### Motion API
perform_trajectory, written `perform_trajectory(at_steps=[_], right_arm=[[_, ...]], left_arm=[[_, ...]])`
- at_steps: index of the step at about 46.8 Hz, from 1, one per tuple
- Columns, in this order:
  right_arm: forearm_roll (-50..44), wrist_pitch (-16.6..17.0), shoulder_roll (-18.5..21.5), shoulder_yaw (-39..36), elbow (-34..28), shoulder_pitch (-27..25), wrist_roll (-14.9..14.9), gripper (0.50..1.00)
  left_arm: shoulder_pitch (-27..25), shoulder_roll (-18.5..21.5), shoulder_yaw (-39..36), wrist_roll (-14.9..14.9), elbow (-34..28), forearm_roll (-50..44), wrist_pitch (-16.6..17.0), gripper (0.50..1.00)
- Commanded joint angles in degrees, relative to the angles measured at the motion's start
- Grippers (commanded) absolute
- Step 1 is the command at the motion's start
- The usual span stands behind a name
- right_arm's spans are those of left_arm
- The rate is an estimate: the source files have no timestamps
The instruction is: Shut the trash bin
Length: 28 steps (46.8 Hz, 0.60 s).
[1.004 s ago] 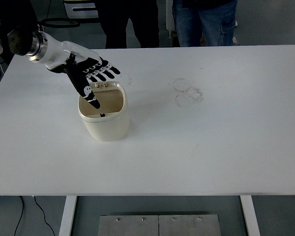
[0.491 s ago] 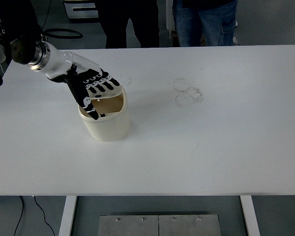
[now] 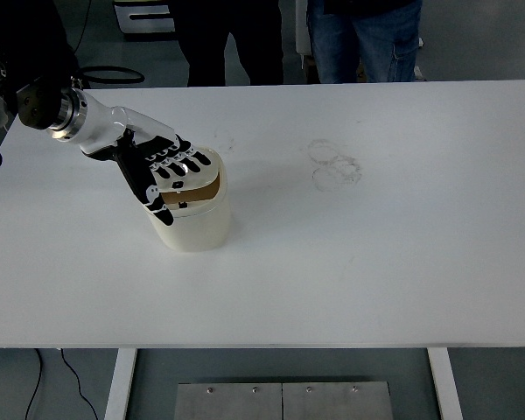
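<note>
A small cream trash bin (image 3: 192,223) stands on the white table (image 3: 376,254), left of centre. Its flap lid (image 3: 203,178) is tilted down over the opening, with a dark gap still showing at the near side. My left hand (image 3: 164,171) comes in from the upper left and lies flat on the lid, fingers spread and pressing on it. It grasps nothing. The right arm is out of view.
Faint ring marks (image 3: 334,164) show on the table right of the bin. Two people (image 3: 367,39) stand at the far edge of the table. The table's near edge runs along the bottom.
My left hand has moved down and toward me, pushing the lid from upright at the back of the bin to nearly flat over the opening.
</note>
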<state>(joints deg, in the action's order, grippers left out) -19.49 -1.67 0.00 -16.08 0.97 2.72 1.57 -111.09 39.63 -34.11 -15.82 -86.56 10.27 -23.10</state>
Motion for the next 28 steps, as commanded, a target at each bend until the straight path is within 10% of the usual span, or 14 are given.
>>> perform_trajectory(at_steps=[1,28], right_arm=[[0.07,0.00,0.00,0.00,0.00,0.00,0.02,0.989],[-0.02,0.00,0.00,0.00,0.00,0.00,0.02,0.989]], left_arm=[[0.18,0.01,0.01,0.00,-0.80,0.01,0.07,1.000],[0.44,-0.08,-1.49,-0.09,-1.95,0.01,0.42,1.000]])
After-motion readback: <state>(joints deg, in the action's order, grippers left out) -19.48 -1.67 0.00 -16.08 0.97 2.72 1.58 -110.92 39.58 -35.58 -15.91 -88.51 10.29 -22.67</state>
